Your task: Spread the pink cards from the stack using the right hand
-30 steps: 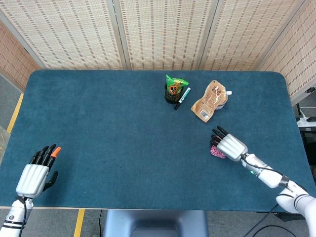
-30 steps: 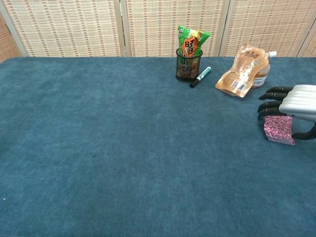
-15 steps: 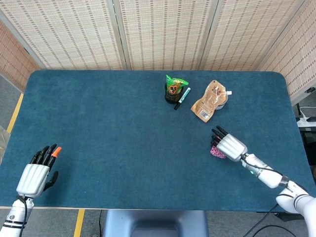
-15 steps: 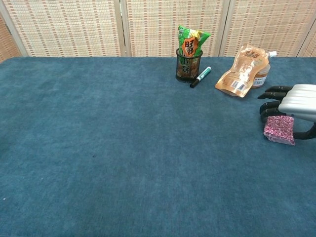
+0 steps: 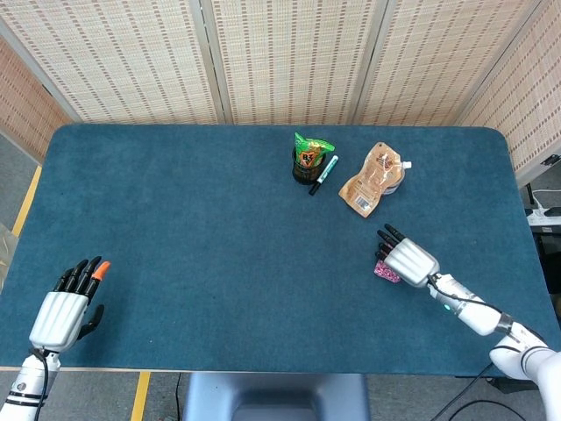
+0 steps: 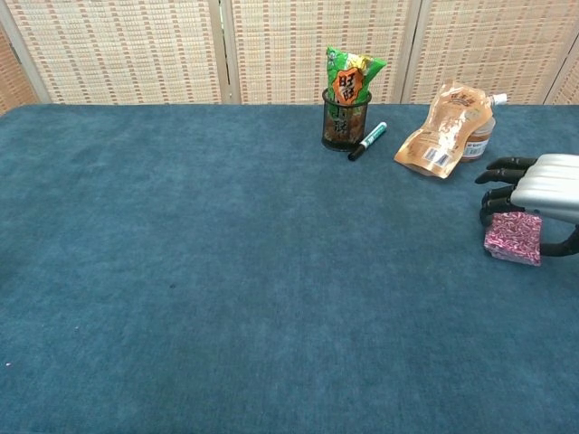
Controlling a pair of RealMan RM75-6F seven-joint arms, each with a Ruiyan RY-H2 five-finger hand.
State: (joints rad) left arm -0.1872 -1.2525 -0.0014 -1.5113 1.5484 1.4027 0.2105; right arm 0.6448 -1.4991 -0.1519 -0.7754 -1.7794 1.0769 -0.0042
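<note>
The stack of pink patterned cards [image 6: 513,238] stands on the blue cloth at the table's right side; in the head view only its left edge [image 5: 383,270] shows from under my hand. My right hand [image 5: 409,260] covers the stack from above. In the chest view this right hand [image 6: 547,185] has its dark fingers down the far side of the stack and the thumb curled round the near right side, gripping it. My left hand [image 5: 66,309] lies at the near left corner, fingers apart and holding nothing, one fingertip orange.
A black mesh cup with a green snack packet [image 5: 308,158] and a green marker [image 5: 323,173] lying beside it stand at the back centre. A tan spouted pouch [image 5: 372,180] lies right of them, just beyond my right hand. The table [image 5: 210,246] is covered in blue cloth.
My right hand has not shifted, and the pink stack under it sits much as before on the cloth. The left hand has not moved.
</note>
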